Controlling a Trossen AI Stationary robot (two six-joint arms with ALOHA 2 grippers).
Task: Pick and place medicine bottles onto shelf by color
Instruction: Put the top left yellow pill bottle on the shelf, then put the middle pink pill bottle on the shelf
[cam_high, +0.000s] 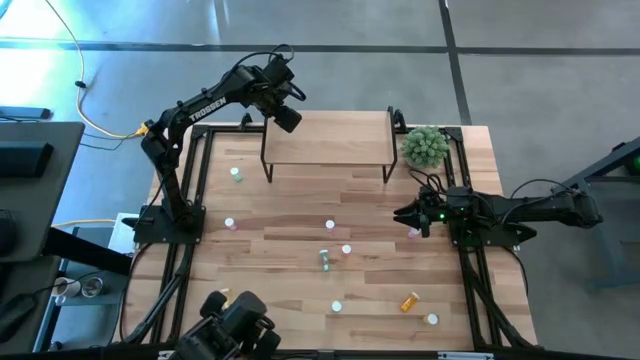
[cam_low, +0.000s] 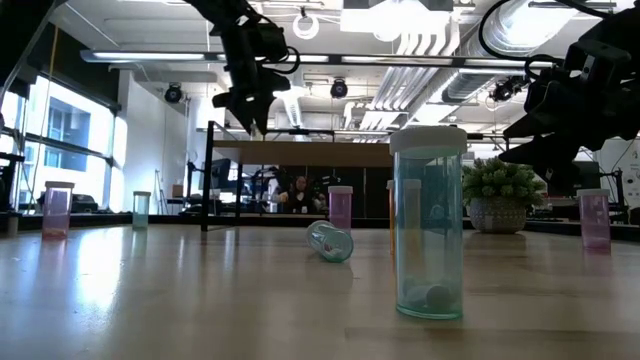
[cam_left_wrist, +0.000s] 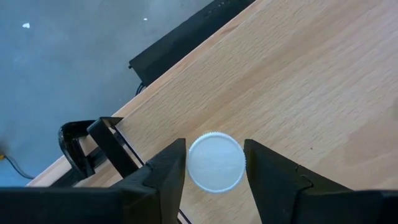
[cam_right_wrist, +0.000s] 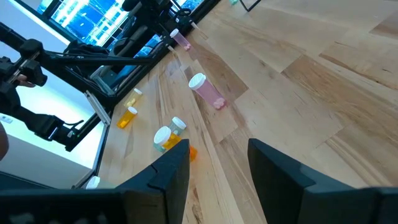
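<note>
While the left gripper (cam_left_wrist: 214, 165) clasps a white-capped bottle (cam_left_wrist: 216, 161) above the shelf (cam_high: 330, 140), placing is underway; next, lower and release. Right gripper (cam_right_wrist: 217, 158) waits open, empty.

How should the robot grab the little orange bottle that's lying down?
Grip the small orange pill bottle across the middle of its body, coming straight down from above. It lies on its side, so both long sides are free.

White-capped bottle (cam_left_wrist: 216, 161) between tool (cam_left_wrist: 214, 171) fingers
</note>
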